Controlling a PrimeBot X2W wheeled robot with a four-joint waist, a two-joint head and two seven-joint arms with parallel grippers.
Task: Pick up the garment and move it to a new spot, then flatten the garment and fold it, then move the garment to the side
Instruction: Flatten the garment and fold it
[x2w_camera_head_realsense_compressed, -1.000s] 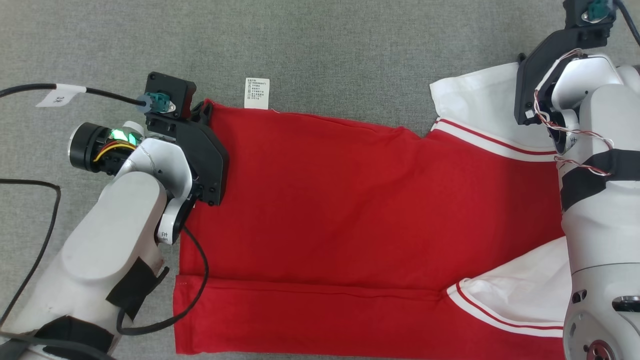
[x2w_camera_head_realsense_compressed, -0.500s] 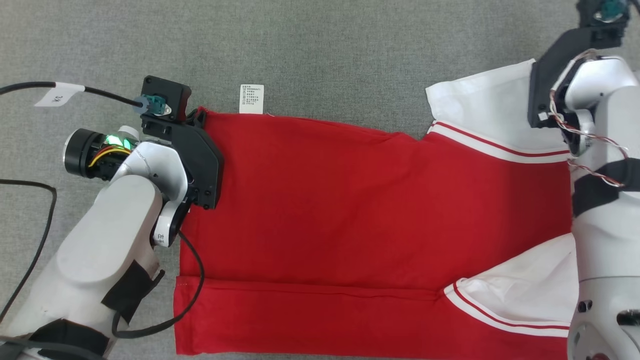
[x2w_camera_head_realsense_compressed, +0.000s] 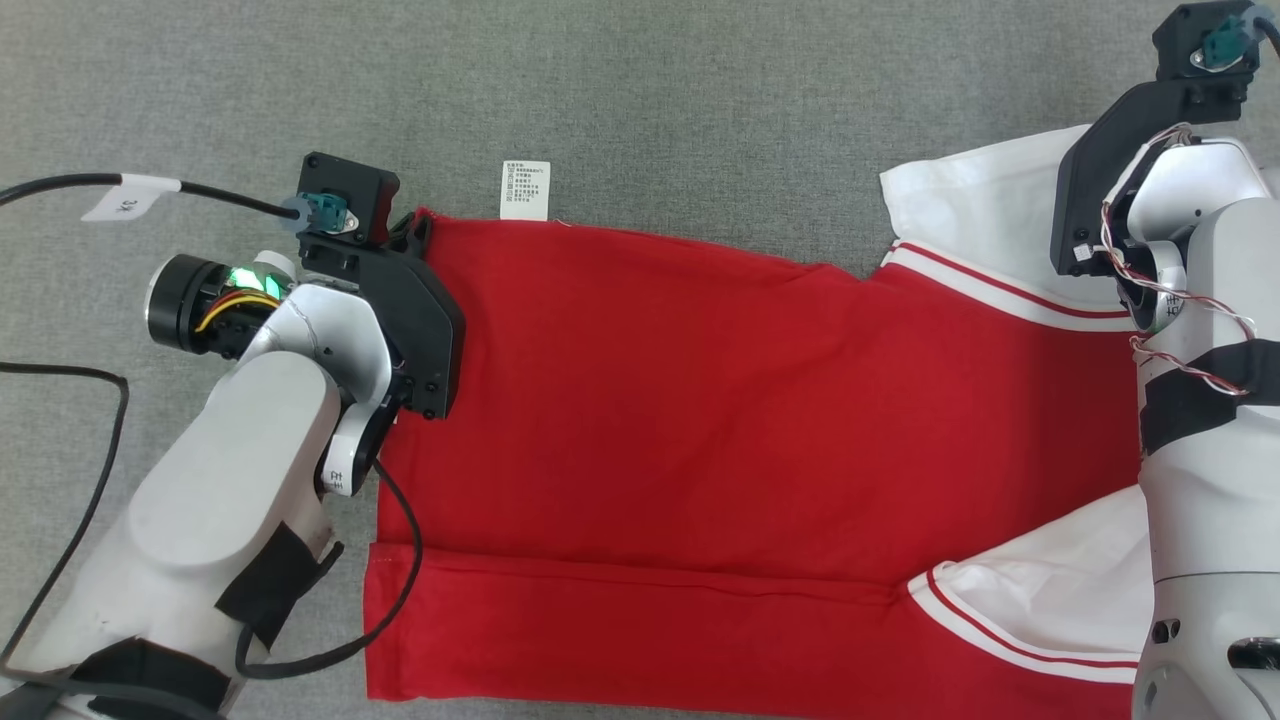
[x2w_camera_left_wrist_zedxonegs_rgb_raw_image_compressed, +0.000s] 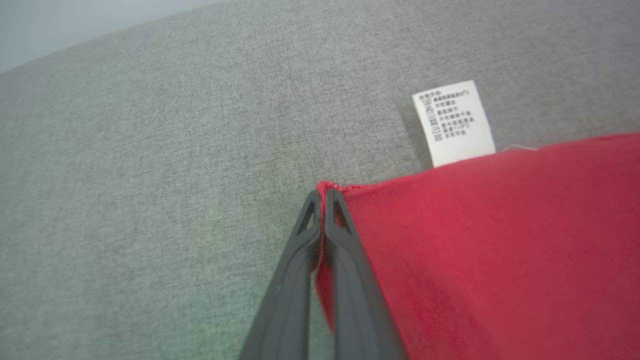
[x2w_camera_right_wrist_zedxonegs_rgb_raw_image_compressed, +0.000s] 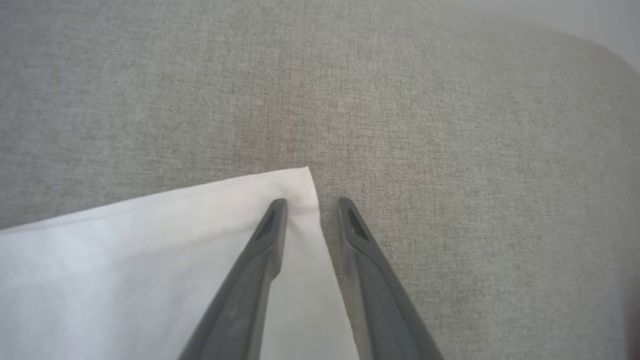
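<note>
The garment (x2w_camera_head_realsense_compressed: 700, 400), a red shirt with white sleeves, lay spread nearly flat across the grey cloth surface (x2w_camera_head_realsense_compressed: 700, 100), hem towards the robot's left and shoulders towards its right, its near edge already turned over in a long band. The two arms sat at the opposite far corners, which I judge was to draw the cloth taut or lift that far edge for a fold. The left gripper (x2w_camera_left_wrist_zedxonegs_rgb_raw_image_compressed: 322, 200) had its fingers pressed together on the far hem corner, a sliver of red cloth pinched between them, with the care label (x2w_camera_left_wrist_zedxonegs_rgb_raw_image_compressed: 454, 122) lying on the surface just beside that corner. The right gripper (x2w_camera_right_wrist_zedxonegs_rgb_raw_image_compressed: 312, 201) had its fingers apart, straddling the edge of the far white sleeve (x2w_camera_right_wrist_zedxonegs_rgb_raw_image_compressed: 150, 260) at its corner: one finger lay over the white cloth, the other over bare surface just past the edge, so the sleeve was not gripped. The near sleeve (x2w_camera_head_realsense_compressed: 1050, 580) lay folded in by the right forearm
</note>
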